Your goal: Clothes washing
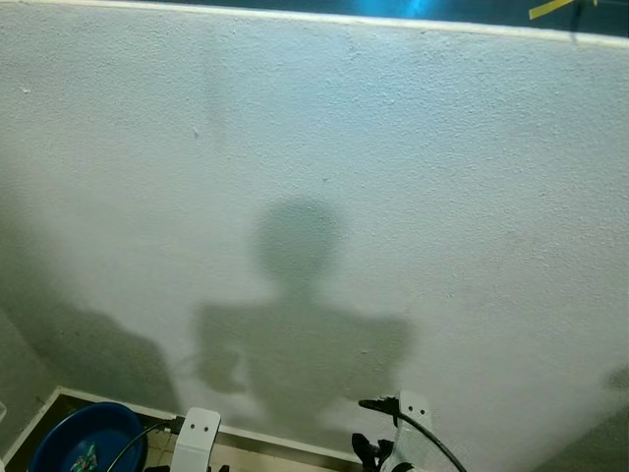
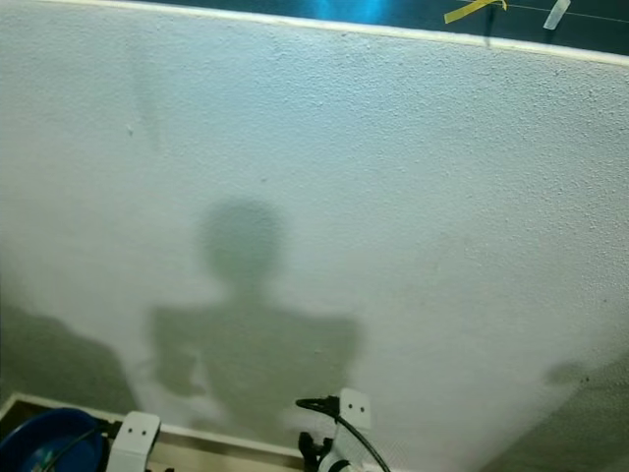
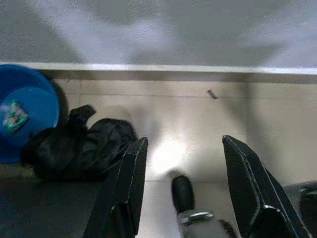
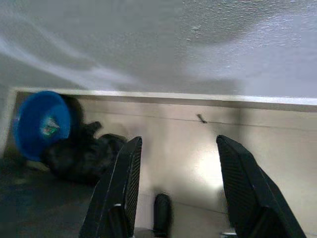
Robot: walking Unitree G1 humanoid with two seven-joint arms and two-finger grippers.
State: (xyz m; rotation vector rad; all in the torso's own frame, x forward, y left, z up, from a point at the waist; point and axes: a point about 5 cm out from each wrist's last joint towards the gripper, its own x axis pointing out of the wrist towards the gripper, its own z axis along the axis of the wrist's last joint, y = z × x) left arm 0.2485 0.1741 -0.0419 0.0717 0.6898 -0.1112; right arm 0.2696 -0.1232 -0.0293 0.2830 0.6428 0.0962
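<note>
Facing a white rough-plastered wall [image 1: 413, 147], the robot casts its own shadow [image 1: 300, 324] on it. A pale skirting strip [image 3: 158, 68] runs along the foot of the wall above a glossy beige tiled floor [image 3: 198, 124]. On that floor a heap of black clothes [image 3: 81, 144] lies touching a blue basin [image 3: 25, 111] near the corner. The left gripper [image 3: 181, 153] and right gripper [image 4: 176, 158] hang above the tiles, jaws released and holding nothing.

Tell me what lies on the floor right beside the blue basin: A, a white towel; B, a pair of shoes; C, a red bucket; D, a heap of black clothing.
D: a crumpled heap of black clothing lies against the blue basin on the tiled floor by the wall.
</note>
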